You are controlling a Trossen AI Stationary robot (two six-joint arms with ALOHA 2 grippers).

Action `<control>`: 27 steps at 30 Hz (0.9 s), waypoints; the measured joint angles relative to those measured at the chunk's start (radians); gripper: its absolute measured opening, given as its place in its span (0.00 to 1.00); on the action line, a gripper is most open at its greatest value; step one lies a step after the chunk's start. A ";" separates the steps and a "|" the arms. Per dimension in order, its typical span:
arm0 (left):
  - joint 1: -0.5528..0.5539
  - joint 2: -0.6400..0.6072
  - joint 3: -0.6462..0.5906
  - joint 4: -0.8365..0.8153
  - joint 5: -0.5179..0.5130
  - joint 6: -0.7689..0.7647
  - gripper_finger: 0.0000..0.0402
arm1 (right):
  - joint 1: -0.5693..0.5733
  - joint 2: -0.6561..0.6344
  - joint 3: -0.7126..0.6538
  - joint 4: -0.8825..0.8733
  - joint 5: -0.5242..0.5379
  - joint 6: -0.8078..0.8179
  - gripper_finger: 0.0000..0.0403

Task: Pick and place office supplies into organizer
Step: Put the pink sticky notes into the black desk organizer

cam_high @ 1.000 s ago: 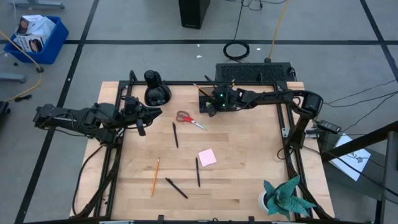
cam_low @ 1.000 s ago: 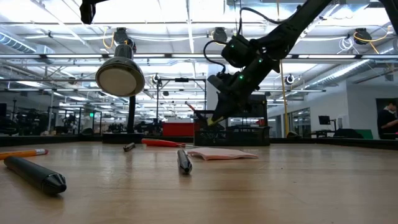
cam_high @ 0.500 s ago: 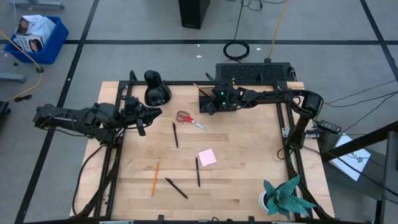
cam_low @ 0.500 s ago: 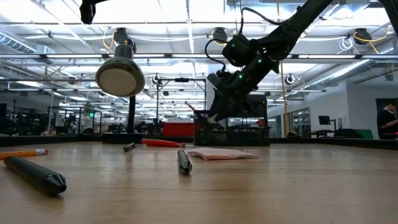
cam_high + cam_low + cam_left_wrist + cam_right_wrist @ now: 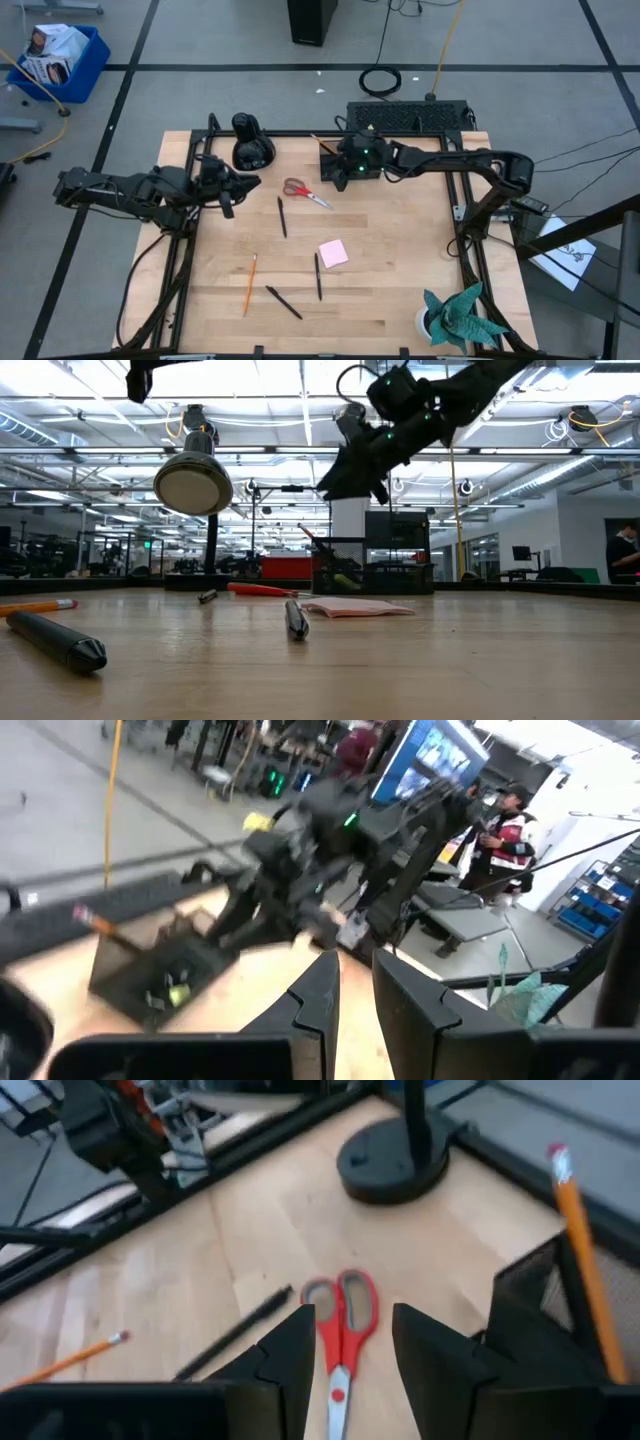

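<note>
pens (image 5: 282, 216): 3 | pencils (image 5: 249, 284): 2 | scissors (image 5: 305, 192): 1 | sticky pad (image 5: 333, 253): 1 | organizer (image 5: 347, 168): 1

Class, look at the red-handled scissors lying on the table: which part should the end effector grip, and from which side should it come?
Probably the narrow neck where the handles meet the blades. The scissors lie flat and closed, handle rings toward the lamp base, blades pointing away from it. Come straight down from above, fingers straddling the neck crosswise. The right end effector, open, hangs closest.

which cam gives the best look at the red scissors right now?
Right wrist view: the scissors lie on the table between the right end effector's open fingers, handles and blades clear. High view shows them whole but small. Low view gives only a red sliver edge-on. Left wrist view doesn't show them.
</note>
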 joint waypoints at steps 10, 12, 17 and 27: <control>-0.003 0.074 -0.001 -0.201 0.220 -0.209 0.17 | 0.065 -0.027 0.000 -0.040 0.003 0.018 0.29; -0.005 0.101 -0.001 -0.230 0.243 -0.258 0.17 | 0.085 -0.027 0.000 -0.055 -0.020 0.001 0.29; -0.007 0.175 -0.001 -0.241 0.205 -0.295 0.17 | 0.150 -0.027 0.000 -0.072 -0.075 0.021 0.29; 0.014 0.223 -0.001 -0.080 0.174 -0.281 0.17 | 0.264 -0.027 -0.001 -0.259 -0.189 -0.016 0.28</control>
